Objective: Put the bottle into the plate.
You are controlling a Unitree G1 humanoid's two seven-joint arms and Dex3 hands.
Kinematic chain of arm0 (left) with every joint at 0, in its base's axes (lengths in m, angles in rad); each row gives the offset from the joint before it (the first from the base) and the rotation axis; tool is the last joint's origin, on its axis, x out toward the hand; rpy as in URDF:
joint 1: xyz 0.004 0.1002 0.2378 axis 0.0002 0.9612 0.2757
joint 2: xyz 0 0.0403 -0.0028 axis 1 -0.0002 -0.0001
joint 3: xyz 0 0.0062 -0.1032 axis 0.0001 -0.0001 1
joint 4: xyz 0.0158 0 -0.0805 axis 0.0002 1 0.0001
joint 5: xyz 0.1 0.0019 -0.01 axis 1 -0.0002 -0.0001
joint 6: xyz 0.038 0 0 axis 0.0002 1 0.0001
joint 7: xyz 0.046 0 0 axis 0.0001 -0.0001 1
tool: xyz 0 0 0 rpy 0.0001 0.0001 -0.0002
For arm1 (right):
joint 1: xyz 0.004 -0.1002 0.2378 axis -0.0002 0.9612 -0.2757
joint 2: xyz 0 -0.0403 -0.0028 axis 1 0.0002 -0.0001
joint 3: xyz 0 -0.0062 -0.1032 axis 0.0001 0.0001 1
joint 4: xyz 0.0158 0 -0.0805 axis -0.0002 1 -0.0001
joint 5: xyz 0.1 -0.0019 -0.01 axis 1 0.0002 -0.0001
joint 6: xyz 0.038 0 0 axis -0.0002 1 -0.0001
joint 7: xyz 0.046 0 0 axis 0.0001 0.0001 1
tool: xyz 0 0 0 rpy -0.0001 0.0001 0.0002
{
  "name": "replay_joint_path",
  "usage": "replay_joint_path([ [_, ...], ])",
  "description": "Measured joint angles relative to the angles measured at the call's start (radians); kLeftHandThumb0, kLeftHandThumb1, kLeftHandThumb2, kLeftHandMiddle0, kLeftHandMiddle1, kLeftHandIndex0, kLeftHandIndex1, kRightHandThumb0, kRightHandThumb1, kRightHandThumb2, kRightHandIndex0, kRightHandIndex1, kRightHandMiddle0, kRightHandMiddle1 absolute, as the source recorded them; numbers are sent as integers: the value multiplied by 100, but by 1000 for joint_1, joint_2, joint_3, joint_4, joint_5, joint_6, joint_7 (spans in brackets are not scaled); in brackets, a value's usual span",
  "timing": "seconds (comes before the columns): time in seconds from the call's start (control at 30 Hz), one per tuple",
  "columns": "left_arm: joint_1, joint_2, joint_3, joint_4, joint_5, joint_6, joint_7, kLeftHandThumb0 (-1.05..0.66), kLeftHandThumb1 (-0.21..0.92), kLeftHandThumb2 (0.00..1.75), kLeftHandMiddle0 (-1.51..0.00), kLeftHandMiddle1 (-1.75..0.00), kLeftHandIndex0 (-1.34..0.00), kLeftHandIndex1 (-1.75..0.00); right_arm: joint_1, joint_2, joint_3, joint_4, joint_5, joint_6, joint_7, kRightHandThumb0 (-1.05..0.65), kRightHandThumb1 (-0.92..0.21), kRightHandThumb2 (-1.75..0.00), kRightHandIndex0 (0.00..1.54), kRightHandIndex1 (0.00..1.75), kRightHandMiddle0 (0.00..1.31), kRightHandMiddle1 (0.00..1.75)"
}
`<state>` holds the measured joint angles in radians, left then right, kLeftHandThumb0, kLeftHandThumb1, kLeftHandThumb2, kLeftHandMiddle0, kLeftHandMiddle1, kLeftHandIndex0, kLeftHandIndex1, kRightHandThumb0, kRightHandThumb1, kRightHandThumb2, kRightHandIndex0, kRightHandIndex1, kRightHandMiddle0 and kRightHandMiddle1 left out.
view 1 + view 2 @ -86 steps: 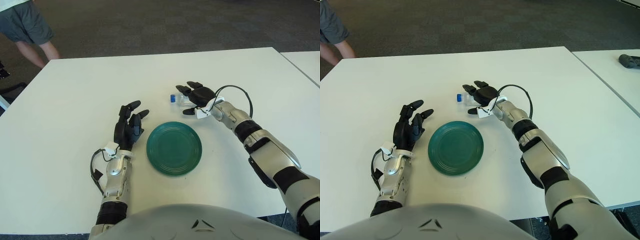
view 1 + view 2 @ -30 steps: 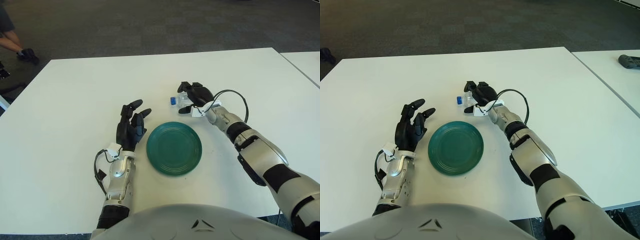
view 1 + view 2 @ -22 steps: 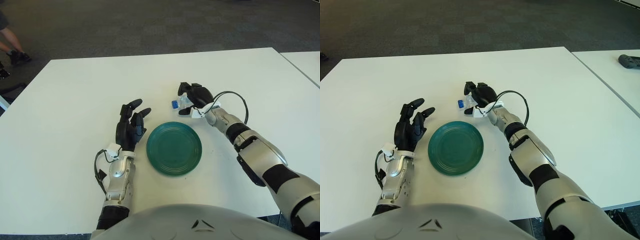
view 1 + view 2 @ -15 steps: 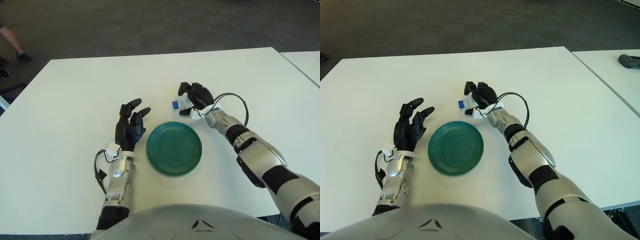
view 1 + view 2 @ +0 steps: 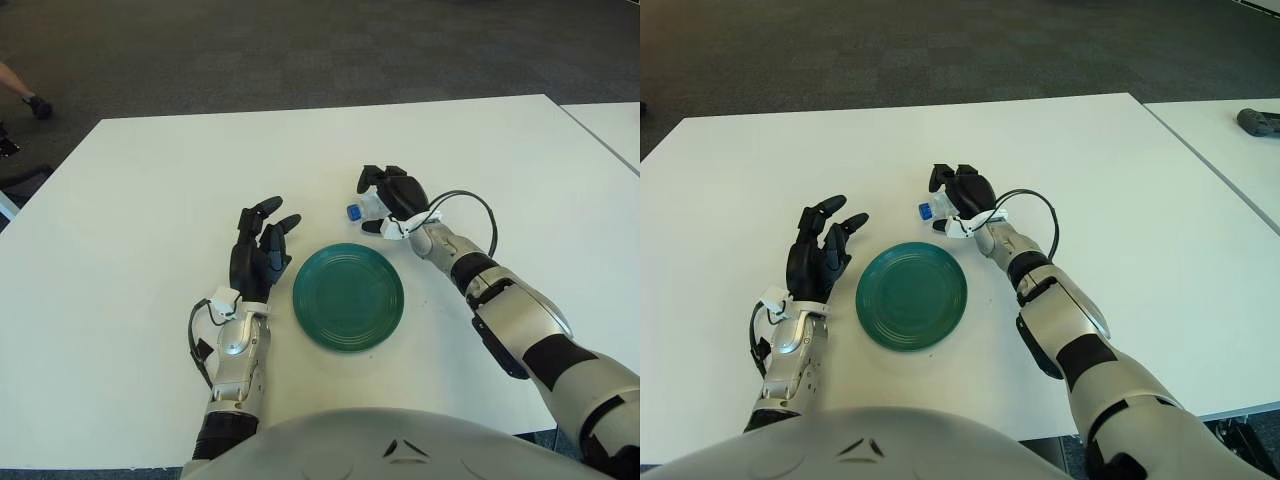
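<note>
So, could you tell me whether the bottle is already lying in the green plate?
No, the bottle is held in the right hand beyond the far edge of the plate, whose surface is bare.

Head stereo pair, left and right eye views: both look forward and down from above the robot's chest, close over the worktop [image 5: 150, 190]. Shared: nearly the whole worktop, plate [image 5: 911, 295], dark floor beyond.

An office-like room: plain white tables [image 5: 150, 180] set together on dark carpet tiles [image 5: 300, 50].
</note>
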<state>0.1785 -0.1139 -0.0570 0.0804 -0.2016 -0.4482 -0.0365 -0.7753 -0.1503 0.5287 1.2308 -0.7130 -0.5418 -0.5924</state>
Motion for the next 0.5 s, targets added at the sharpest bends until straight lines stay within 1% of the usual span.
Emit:
replay_joint_path([
  [0.3,0,0,0,-3,-3,0,-1,-82,92,61,-48,-90,-18,-116,0,-1,-10,0,17,-12,16,0,-14,-151,123,175,105,175],
  [0.5,0,0,0,-10,-3,0,-3,-81,92,62,-48,-92,-18,-116,2,-6,-22,-2,25,-36,37,0,-14,-151,123,175,106,175],
])
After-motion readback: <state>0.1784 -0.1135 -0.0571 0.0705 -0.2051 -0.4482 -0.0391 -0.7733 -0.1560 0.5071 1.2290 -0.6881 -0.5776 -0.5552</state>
